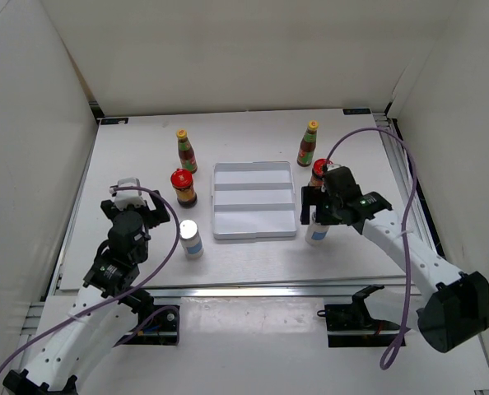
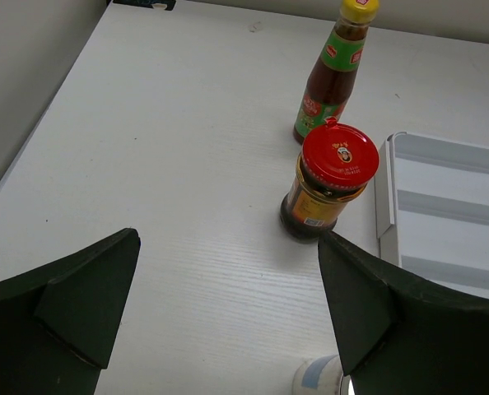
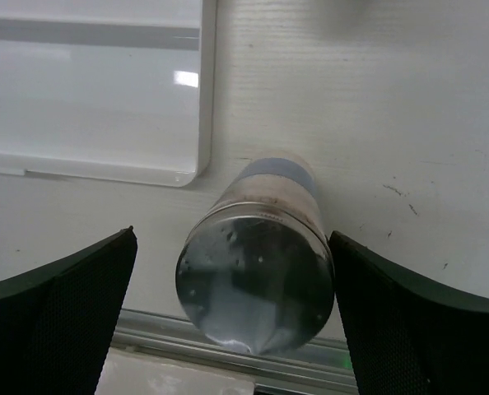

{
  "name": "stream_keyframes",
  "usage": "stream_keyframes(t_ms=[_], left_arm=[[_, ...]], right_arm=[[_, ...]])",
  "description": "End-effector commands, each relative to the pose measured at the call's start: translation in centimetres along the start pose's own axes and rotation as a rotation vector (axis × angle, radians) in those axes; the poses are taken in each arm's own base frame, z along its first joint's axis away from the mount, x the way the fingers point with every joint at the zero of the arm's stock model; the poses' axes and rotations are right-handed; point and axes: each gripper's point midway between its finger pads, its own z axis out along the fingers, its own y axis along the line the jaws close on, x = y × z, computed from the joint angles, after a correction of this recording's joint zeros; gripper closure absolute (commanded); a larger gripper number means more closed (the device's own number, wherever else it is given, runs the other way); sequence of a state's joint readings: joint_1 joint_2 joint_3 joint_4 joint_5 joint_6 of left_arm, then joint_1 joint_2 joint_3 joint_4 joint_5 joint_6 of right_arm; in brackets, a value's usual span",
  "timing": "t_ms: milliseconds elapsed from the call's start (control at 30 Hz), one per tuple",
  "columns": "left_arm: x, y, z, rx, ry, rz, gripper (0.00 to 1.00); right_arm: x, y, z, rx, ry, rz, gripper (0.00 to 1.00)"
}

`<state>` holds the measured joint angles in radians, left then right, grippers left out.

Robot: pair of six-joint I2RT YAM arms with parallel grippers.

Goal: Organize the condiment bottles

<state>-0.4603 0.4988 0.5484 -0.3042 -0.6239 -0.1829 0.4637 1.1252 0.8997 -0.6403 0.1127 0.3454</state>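
Bottles are standing on the surface (image 1: 129, 148), three on each side of the tray (image 1: 255, 238) and none in it. On the left, the left sauce bottle (image 1: 186, 151) is at the back, the left jar (image 1: 183, 188) is in front of it, and the left shaker (image 1: 191, 239) is nearest the arms. On the right, the right sauce bottle (image 1: 309, 143) is at the back and the right jar (image 1: 317, 171) is next. The right end effector (image 1: 317, 216) is wide open, with the right shaker (image 3: 257, 271) standing between its fingers. The left end effector (image 1: 136, 202) is hanging wide open beside the left jar, grasping nothing.
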Motion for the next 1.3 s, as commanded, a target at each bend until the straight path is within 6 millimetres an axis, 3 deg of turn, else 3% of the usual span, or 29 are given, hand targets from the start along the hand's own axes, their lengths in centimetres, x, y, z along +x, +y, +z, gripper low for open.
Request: stream_keyframes(t_ms=[0,233,333,367,500,567,633,667,700,767,800,933,1167,1267], left_arm=[[-0.1,-0.4,0.1,0.019,-0.004,0.003,0.0],[-0.1,-0.4,0.1,0.019,-0.004,0.003,0.0],[0.1,-0.5,0.2,0.018,0.003,0.008,0.0],[0.1,-0.5,0.2,0.018,0.003,0.008,0.0],[0.1,-0.5,0.2,0.018,0.003,0.008,0.0],[0.1,-0.5,0.2,0.018,0.003,0.008,0.0],[0.1,-0.5,0.2,0.018,0.003,0.008,0.0],[0.1,-0.5,0.2,0.018,0.003,0.008,0.0],[0.1,-0.5,0.2,0.018,0.003,0.008,0.0],[0.1,-0.5,0.2,0.018,0.003,0.008,0.0],[0.1,-0.5,0.2,0.018,0.003,0.008,0.0],[0.1,-0.5,0.2,0.018,0.003,0.008,0.0],[0.1,-0.5,0.2,0.018,0.003,0.008,0.0],[0.1,-0.5,0.2,0.018,0.003,0.008,0.0]], right_arm=[[-1.1,-0.8,0.5,0.099,-0.029,0.034,0.0],[-0.4,-1.5,0.5,0.141,-0.025,0.041,0.02],[-0.1,-1.8,0.5,0.154,-0.017,0.039,0.19],[-0.1,-1.8,0.5,0.154,-0.017,0.039,0.32],[0.0,-1.8,0.2,0.159,-0.007,0.046,0.59],[-0.9,-1.7,-0.3,0.159,-0.028,0.049,0.73],[-1.7,-1.7,-1.2,0.165,-0.045,0.04,0.81],[-3.6,-1.1,-2.4,0.143,-0.099,0.028,0.83],[-4.1,-0.7,-2.9,0.133,-0.11,0.014,0.87],[-6.3,0.1,-4.5,0.098,-0.171,0.003,0.89],[-8.0,1.5,-5.9,0.045,-0.216,-0.008,0.91],[-10.3,4.7,-6.7,-0.048,-0.246,-0.079,0.94],[-10.9,8.5,-2.2,-0.087,-0.187,-0.134,0.97],[-9.8,9.3,0.2,-0.097,-0.133,-0.131,0.97]])
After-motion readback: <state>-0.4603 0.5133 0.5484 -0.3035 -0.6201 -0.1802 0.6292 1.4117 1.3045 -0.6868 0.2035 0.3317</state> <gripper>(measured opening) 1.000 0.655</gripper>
